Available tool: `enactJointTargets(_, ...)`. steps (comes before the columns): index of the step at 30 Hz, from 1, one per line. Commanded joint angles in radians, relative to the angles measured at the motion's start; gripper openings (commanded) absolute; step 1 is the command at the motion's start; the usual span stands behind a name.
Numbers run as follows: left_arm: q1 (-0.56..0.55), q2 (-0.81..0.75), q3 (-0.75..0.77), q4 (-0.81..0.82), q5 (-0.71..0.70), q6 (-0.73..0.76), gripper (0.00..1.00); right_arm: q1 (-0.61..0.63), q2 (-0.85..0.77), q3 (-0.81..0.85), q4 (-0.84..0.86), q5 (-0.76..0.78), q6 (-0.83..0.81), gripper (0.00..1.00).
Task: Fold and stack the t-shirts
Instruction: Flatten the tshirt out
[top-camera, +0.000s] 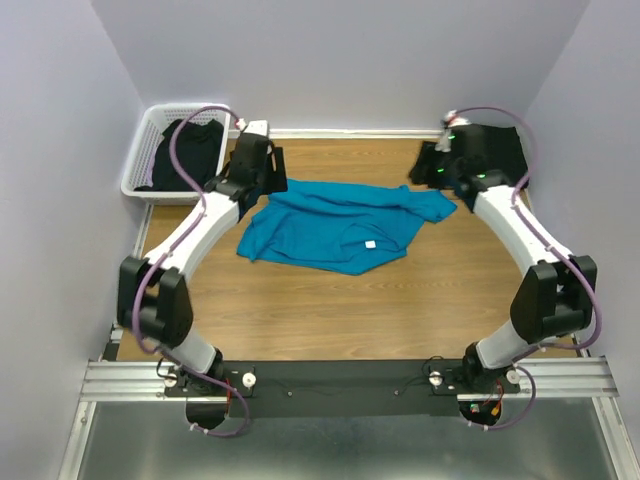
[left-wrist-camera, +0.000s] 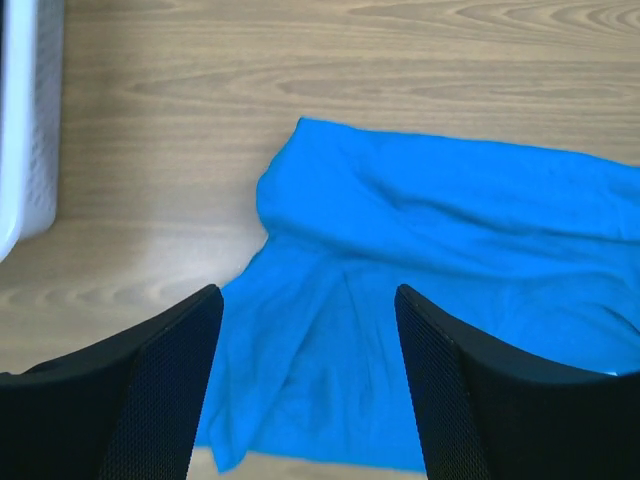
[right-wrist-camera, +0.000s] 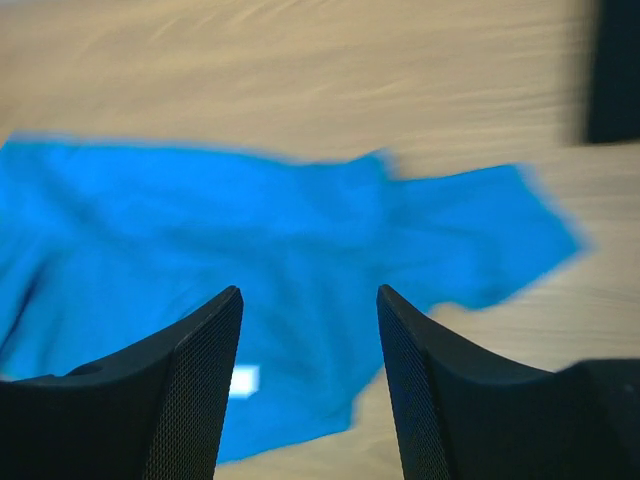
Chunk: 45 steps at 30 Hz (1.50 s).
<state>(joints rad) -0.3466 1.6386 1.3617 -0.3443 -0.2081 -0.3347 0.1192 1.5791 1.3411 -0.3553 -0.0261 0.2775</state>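
From above, the teal t-shirt (top-camera: 340, 225) lies rumpled on the tabletop's (top-camera: 330, 320) far half, between the left gripper (top-camera: 268, 172) and the right gripper (top-camera: 438, 168). A black t-shirt (top-camera: 190, 150) sits in the white lattice basket (top-camera: 140, 165) at the far left corner. A second black t-shirt (top-camera: 505, 150) lies at the far right corner.

In the left wrist view, the jaws stand apart over the teal cloth's left end.

The right wrist view is blurred. Its jaws stand apart, the teal cloth's body showing between them.
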Motion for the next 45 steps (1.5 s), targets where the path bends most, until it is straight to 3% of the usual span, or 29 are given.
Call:
enactJointTargets(1,0.029,-0.187,-0.141,0.059,0.041,-0.072,0.78,0.172,-0.01,-0.075,0.019,-0.118,-0.014,0.64)
enactJointTargets(8,0.077,-0.489,-0.453,0.102,0.036,-0.142,0.73,0.43,0.148,-0.129,0.07,-0.173,0.0,0.58)
enactJointTargets(15,0.08,-0.621,-0.619,0.09,0.042,-0.219,0.73,0.444,0.269,-0.18,0.093,-0.169,0.051,0.57)
enactJointTargets(20,0.081,-0.697,-0.691,0.103,0.021,-0.24,0.73,0.381,0.263,-0.279,0.093,-0.189,0.045,0.57)
enactJointTargets(26,0.081,-0.714,-0.705,0.096,0.001,-0.25,0.73,0.191,0.211,-0.394,0.082,-0.186,0.046,0.57)
enactJointTargets(30,0.083,-0.711,-0.719,0.105,0.022,-0.254,0.73,0.05,0.145,-0.422,0.047,-0.088,0.045,0.57)
enactJointTargets(32,0.083,-0.694,-0.733,0.116,0.061,-0.251,0.73,0.05,0.084,-0.401,0.009,-0.057,0.008,0.57)
enactJointTargets(34,0.081,-0.668,-0.751,0.125,0.111,-0.242,0.71,0.059,0.038,-0.378,0.004,-0.138,0.014,0.57)
enactJointTargets(41,0.032,-0.566,-0.77,0.133,0.303,-0.211,0.7,0.342,-0.068,-0.344,0.006,-0.193,0.084,0.57)
enactJointTargets(45,-0.04,-0.572,-0.788,0.131,0.32,-0.248,0.7,0.513,-0.067,-0.379,0.006,-0.224,0.152,0.57)
